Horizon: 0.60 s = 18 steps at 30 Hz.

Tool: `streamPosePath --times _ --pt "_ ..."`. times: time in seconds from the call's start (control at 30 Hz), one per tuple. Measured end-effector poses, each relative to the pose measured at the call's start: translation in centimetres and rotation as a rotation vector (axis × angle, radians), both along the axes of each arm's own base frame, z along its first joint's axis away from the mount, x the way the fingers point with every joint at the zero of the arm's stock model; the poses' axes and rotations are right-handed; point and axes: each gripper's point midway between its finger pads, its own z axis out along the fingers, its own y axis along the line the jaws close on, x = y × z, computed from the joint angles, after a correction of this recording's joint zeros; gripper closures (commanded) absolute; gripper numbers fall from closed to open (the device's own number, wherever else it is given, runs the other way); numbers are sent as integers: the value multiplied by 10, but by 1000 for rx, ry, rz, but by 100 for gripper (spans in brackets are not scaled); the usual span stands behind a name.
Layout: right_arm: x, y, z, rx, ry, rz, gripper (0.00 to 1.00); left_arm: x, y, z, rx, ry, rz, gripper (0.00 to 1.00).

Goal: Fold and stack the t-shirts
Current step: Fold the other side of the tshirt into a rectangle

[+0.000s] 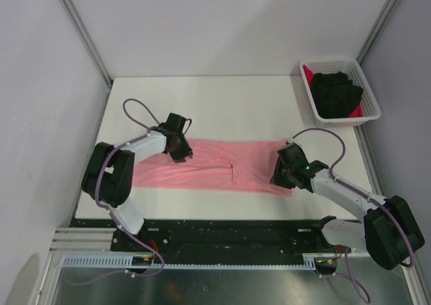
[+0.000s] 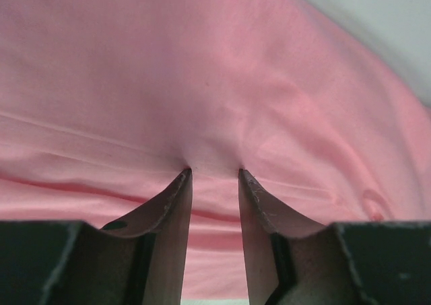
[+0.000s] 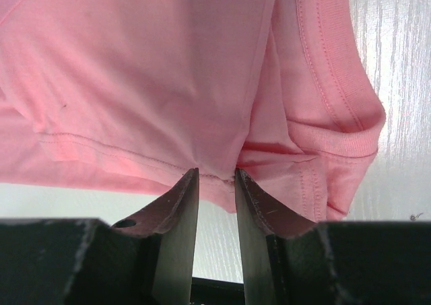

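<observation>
The salmon-pink soft cloth t-shirt (image 1: 222,165) is laid as a long band across the near half of the white table (image 1: 222,103). Its left part lies under the parted fingertips of the left gripper (image 1: 178,147). Its right hem lies at the parted fingertips of the right gripper (image 1: 283,172). The crumpled black t-shirt (image 1: 337,93) and the bright red t-shirt (image 1: 308,71) are seen in the white plastic lattice basket (image 1: 330,61) at the far right. For a clean fold, both ends would best be raised together, kept level and taut, and laid down without dragging the middle.
</observation>
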Motion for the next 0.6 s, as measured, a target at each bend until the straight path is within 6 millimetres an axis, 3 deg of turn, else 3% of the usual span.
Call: streamPosePath --times 0.27,0.6 --pt "0 -1 0 -1 0 -2 68 5 2 -3 15 1 31 68" --pt "1 -1 0 -1 -2 -3 68 8 9 -4 52 -13 49 93"
